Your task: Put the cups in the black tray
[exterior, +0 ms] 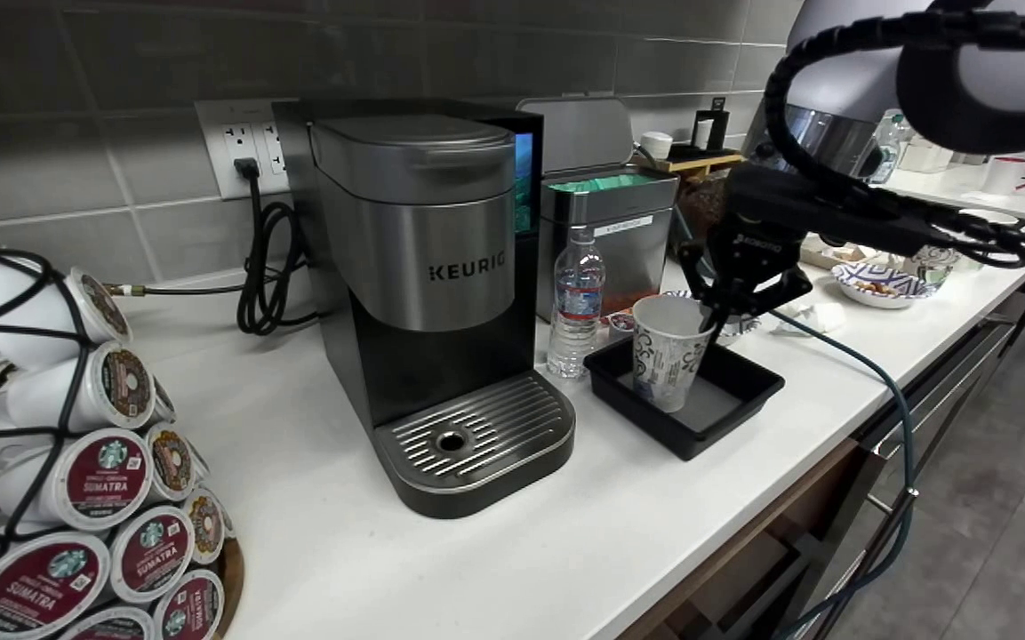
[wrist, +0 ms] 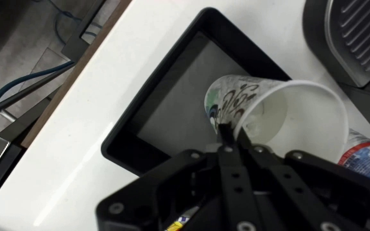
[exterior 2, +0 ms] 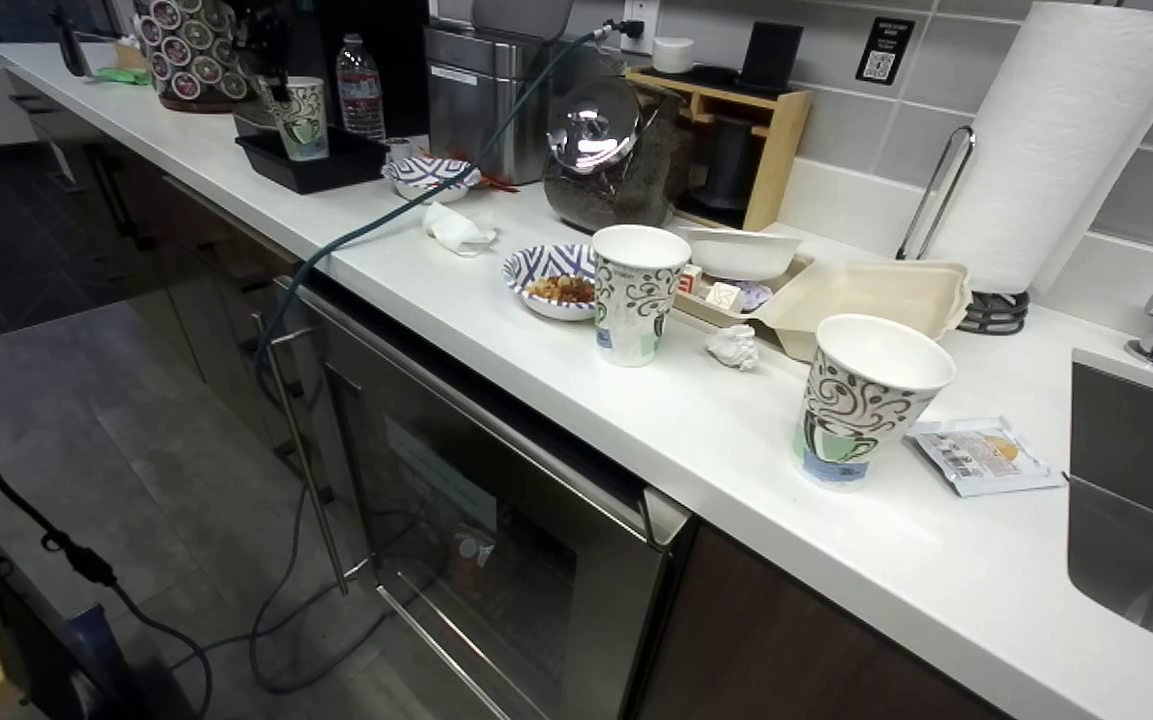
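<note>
Pinching cup by its wall: gripper, nearly closed. Cup tilted within tray, near front edge of bench; base contact unclear. Rightward, same edge: second cup. Farther right, toward sink: third cup. Judged: first nearly placed, release outstanding; two remaining.

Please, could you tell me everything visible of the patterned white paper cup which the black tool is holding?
The patterned white paper cup narrows downward from a rounded rim; brown swirls and a green patch decorate it. Roughly upright, mouth up, it is over the shallow square black tray; whether they touch is unclear. The black tool pinches its wall at the rim, one finger inside, one outside.
</note>
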